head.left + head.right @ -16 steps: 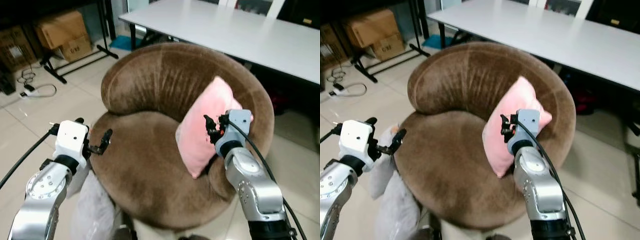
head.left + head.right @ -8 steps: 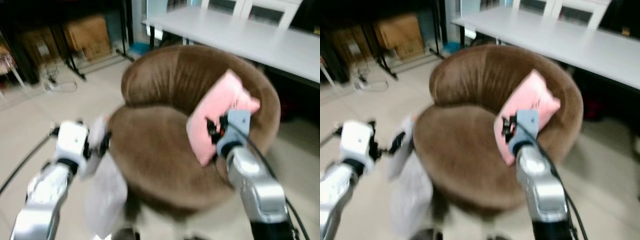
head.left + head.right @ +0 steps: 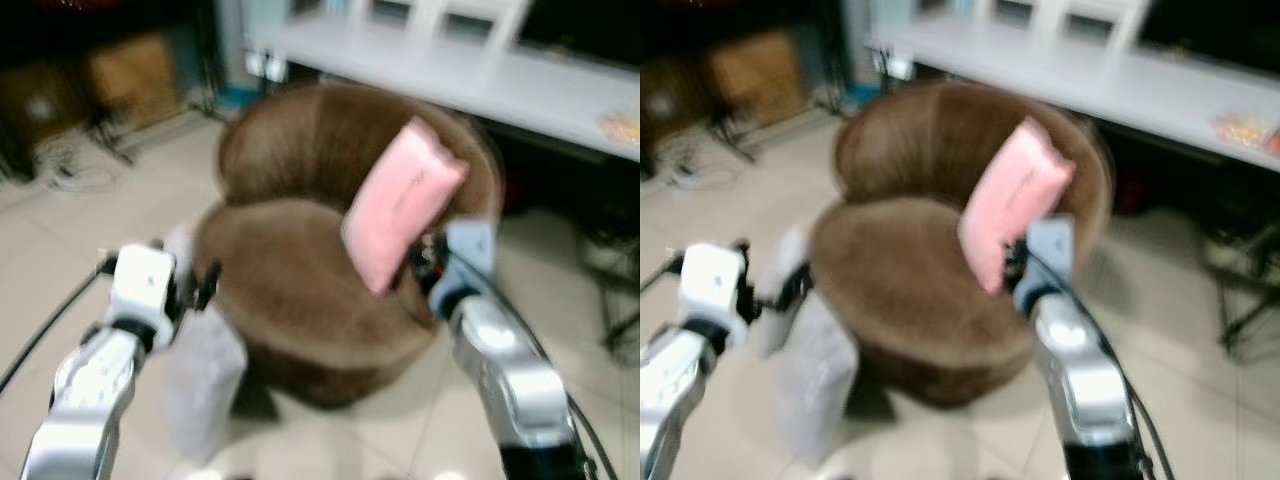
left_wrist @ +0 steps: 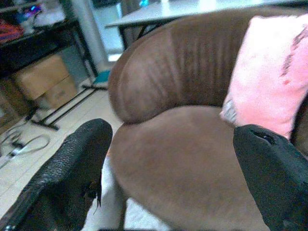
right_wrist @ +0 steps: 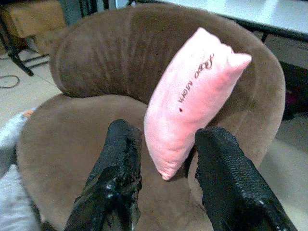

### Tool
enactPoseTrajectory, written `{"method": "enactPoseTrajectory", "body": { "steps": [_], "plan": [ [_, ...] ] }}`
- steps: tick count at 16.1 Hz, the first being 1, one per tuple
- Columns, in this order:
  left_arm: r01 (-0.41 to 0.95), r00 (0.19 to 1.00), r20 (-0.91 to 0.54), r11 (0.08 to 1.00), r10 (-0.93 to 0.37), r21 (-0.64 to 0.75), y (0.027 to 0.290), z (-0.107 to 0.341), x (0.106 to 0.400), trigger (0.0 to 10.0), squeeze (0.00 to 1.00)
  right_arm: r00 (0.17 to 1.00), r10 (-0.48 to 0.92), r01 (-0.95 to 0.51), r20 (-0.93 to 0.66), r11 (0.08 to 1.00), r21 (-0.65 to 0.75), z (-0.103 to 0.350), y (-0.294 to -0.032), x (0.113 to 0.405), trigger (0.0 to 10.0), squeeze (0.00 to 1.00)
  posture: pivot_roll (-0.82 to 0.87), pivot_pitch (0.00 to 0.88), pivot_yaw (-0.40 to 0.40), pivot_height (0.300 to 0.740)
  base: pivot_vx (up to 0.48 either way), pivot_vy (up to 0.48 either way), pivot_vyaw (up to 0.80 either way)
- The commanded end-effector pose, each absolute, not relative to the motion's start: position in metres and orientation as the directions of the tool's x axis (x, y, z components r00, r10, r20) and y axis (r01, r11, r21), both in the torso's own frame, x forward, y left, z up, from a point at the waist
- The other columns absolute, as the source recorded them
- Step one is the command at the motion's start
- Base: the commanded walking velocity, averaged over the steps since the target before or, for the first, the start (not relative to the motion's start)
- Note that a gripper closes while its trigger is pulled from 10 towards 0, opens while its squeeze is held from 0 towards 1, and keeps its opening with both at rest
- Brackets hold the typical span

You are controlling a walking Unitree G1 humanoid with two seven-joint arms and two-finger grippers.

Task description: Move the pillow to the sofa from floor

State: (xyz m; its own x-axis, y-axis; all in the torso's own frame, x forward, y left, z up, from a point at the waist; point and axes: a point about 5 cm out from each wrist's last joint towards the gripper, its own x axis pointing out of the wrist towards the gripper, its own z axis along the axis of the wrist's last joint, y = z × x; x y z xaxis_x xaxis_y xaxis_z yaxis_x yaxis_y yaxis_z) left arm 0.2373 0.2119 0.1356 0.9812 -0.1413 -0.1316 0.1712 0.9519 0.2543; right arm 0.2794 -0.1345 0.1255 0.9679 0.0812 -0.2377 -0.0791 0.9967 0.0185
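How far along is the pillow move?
Partly done: the pink pillow stands on the brown sofa, leaning against its backrest. In hand: nothing; the right hand is open just short of the pillow, and the left hand is open beside the seat. Left: picking up the grey cushions from the floor and putting them on the sofa. The grey cushions lean against the sofa's side on the floor.

A round brown velvet sofa chair (image 5: pixel 96 120) stands on a pale tiled floor (image 3: pixel 60 230), a pink rectangular pillow (image 5: pixel 192 101) propped upright on its seat against the curved backrest. A grey-white fabric bundle (image 3: pixel 200 370) rests against the chair's base.
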Motion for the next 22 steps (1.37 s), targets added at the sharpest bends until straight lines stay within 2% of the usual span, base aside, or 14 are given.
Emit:
{"method": "enactPoseTrajectory", "body": {
  "steps": [1,10,22],
  "plan": [
    [0.167,0.982,-0.127,0.954,-0.139,0.250,0.2110,0.1362,0.2368,10.0,0.00,0.968,0.087,-0.083,-0.234,0.996,0.027,0.1277,-0.1358,0.2815,10.0,0.00,-0.01,0.000,-0.032,0.740,0.000,0.266,0.00],
    [0.158,0.983,-0.128,0.955,-0.130,0.249,0.2130,0.1355,0.2358,10.0,0.00,0.967,0.124,-0.116,-0.221,0.992,0.048,0.1303,-0.1340,0.2825,10.0,0.00,-0.01,0.000,-0.036,0.740,0.000,0.337,0.00],
    [0.144,0.986,-0.116,0.957,-0.117,0.252,0.2150,0.1375,0.2398,10.0,0.00,0.970,0.091,-0.083,-0.227,0.996,0.044,0.1293,-0.1360,0.2848,10.0,0.00,-0.01,0.000,-0.037,0.740,0.000,0.338,0.00]
  ]
}}
